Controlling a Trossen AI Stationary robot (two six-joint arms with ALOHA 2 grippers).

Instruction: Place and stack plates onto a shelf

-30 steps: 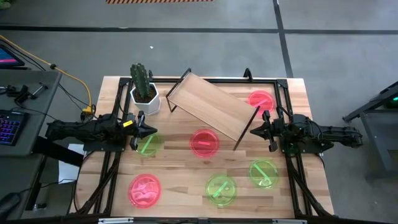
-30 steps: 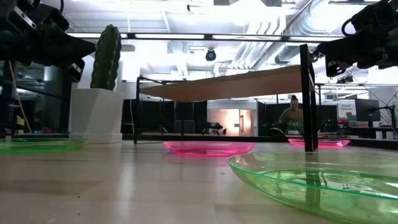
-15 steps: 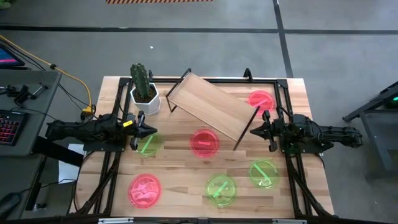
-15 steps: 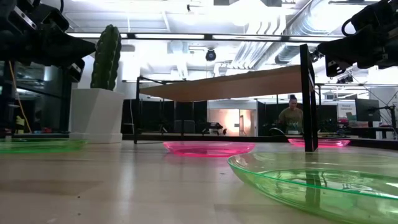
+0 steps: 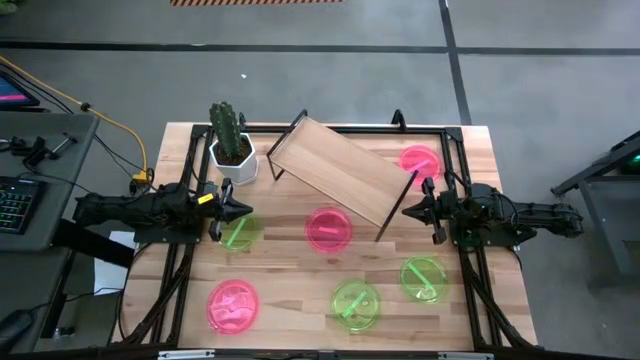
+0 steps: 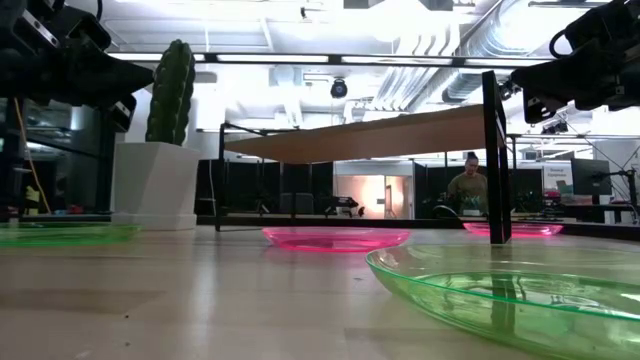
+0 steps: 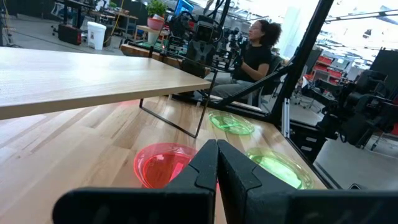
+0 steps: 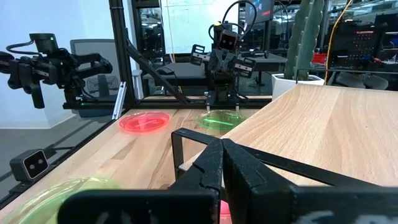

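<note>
Both hands, left hand (image 5: 236, 209) and right hand (image 5: 410, 211), are pressed together, so I'd spread one before reaching a plate (image 5: 328, 229).

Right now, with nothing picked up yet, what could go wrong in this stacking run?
The shelf sits skewed, and one pink plate lies close by its right leg, so the right gripper might knock the frame reaching for it. The left gripper hovers shut over a green plate, near the cactus pot; a wide swing could tip it. The thin, flat plates may slip from a pinch.
</note>
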